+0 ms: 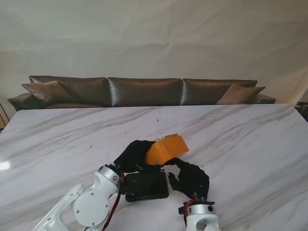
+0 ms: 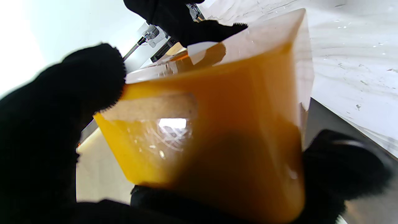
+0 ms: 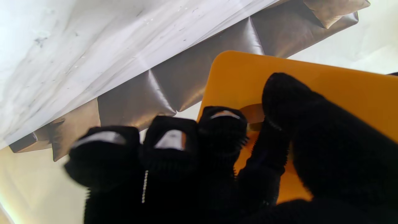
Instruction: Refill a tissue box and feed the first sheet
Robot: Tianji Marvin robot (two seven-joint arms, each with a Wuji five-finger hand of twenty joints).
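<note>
While left hand (image 1: 132,155) grips orange tissue box (image 1: 166,149), right hand (image 1: 190,178) touches it; grasp unclear.

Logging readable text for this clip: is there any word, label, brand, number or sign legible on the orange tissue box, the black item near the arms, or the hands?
None legible.
Orange tissue box: plain faces, no print in any view.
Black object at the left wrist: no readable marking.
Left hand, right hand: black gloves, no text.

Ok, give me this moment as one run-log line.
left hand: shut on orange tissue box | right hand: fingers on box | box: lifted, tilted | black object: at left wrist
</note>
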